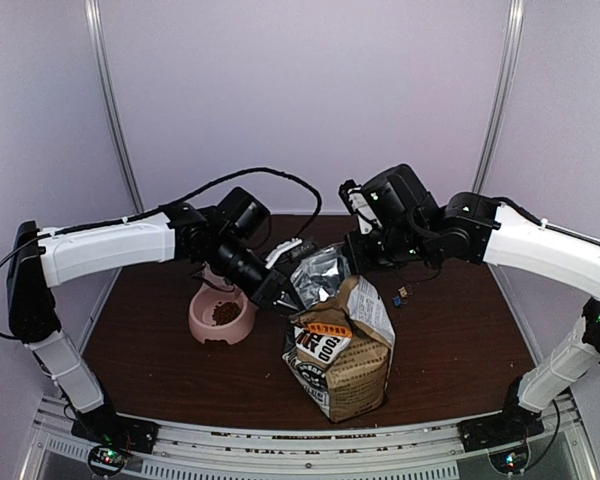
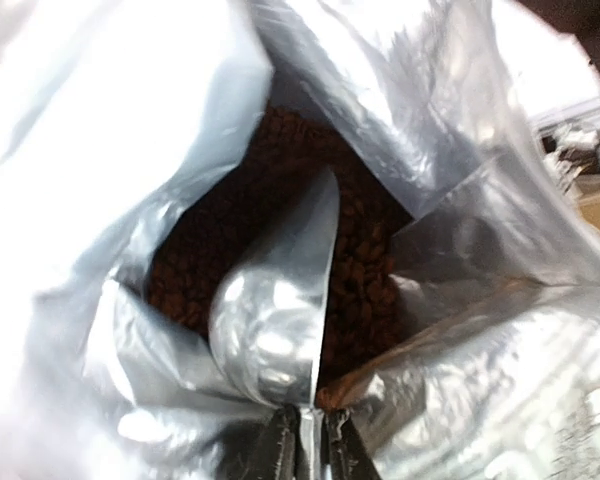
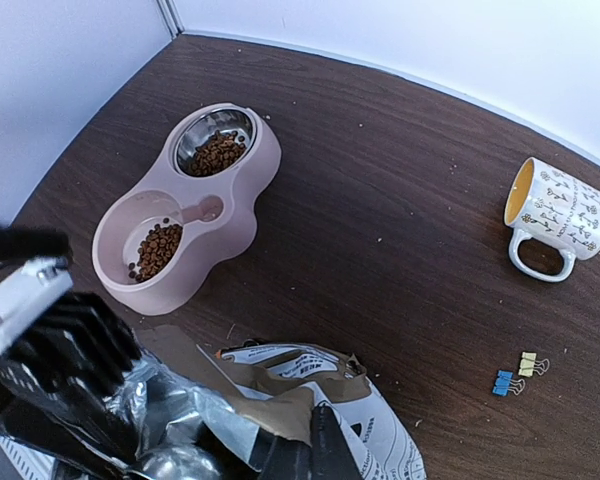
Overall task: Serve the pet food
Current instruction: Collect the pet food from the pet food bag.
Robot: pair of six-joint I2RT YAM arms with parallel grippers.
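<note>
Over the dark wood table, your left gripper, clamped on a silver metal scoop, aims it straight ahead at dark-brown kibble pellets down the foil-lined bag.

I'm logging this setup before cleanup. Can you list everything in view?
table: one, dark brown, under everything
bag: one, kraft brown with silver lining, standing open mid-table
double bowl: one, pink, left of the bag
pet food: dark brown kibble, some in both bowl wells, more inside the bag
scoop: one, silver, inside the bag
mug: one, white patterned, yellow inside, right side
binder clips: two, blue and yellow, near the mug
left gripper: black, shut on the scoop's handle
right gripper: black, shut on the bag's rim
</note>
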